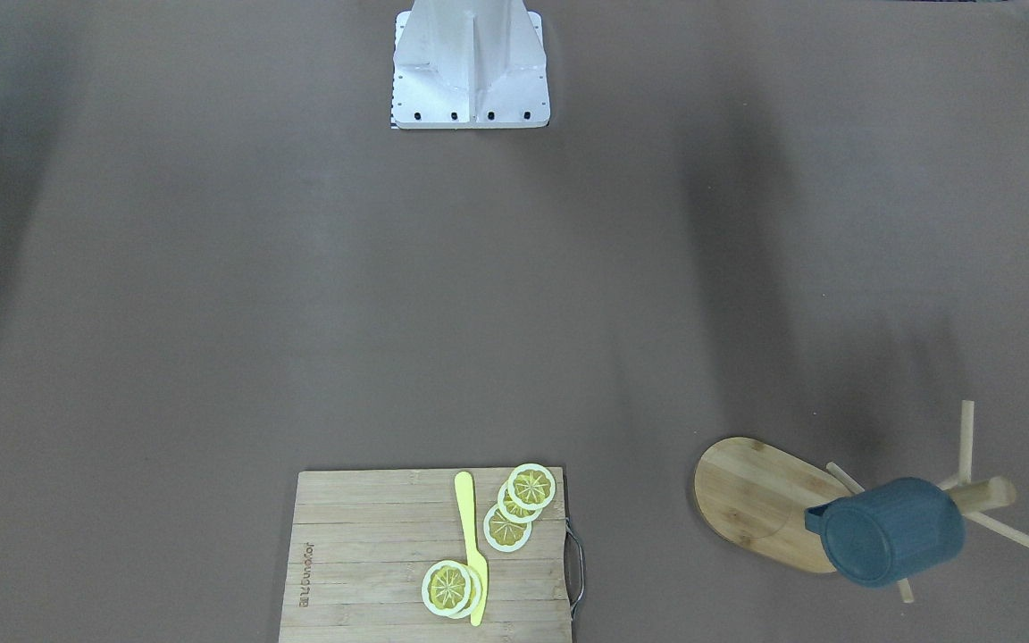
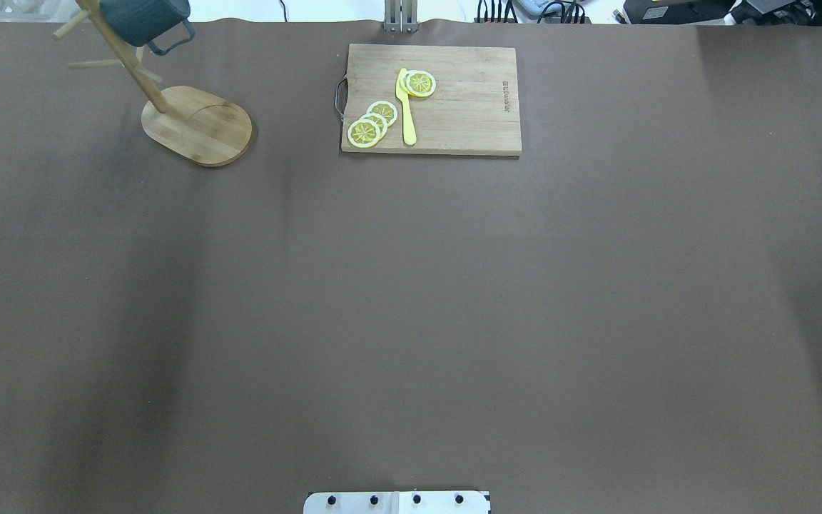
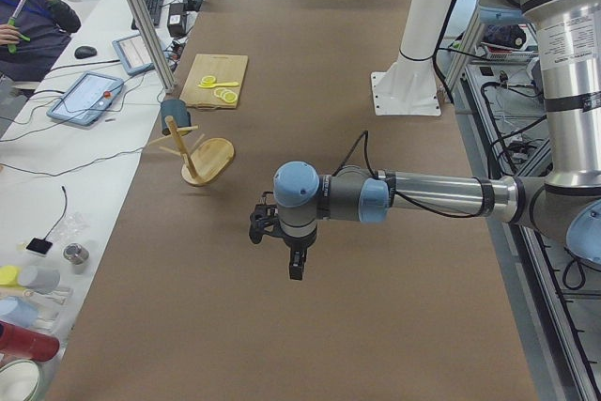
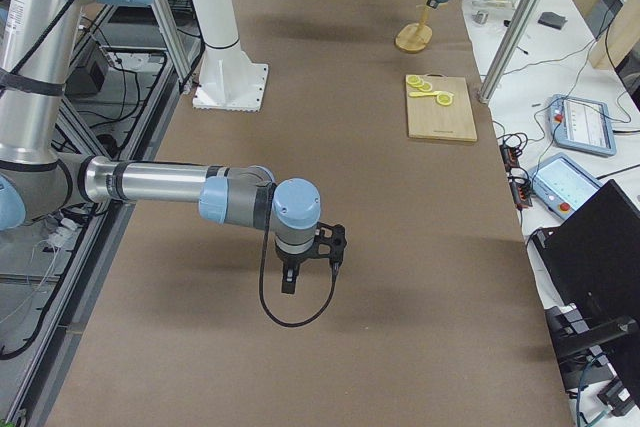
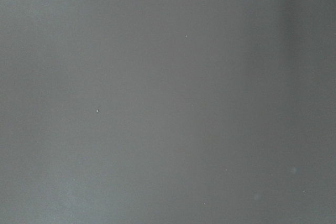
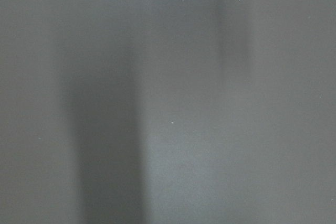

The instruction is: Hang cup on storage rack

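We record the cup [image 1: 890, 531] slate-blue; storage rack [image 1: 756, 500] pale bamboo with grain stripes; cutting board [image 1: 372, 554] light wood, planked in bands; lemon slices [image 1: 531, 487] yellow, white-rimmed; knife [image 1: 472, 545] plain yellow; table [image 1: 300, 313] matte brown.

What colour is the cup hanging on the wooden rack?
Slate blue. The cylindrical mug on the light bamboo mug tree shows best in the front-facing view.

I see the slate-blue cylindrical mug [image 1: 890, 531] hanging on a peg high on the light bamboo mug tree [image 1: 751, 500], flat bottom toward the front camera. The tree stands upright on its oval base near the table's far left corner.
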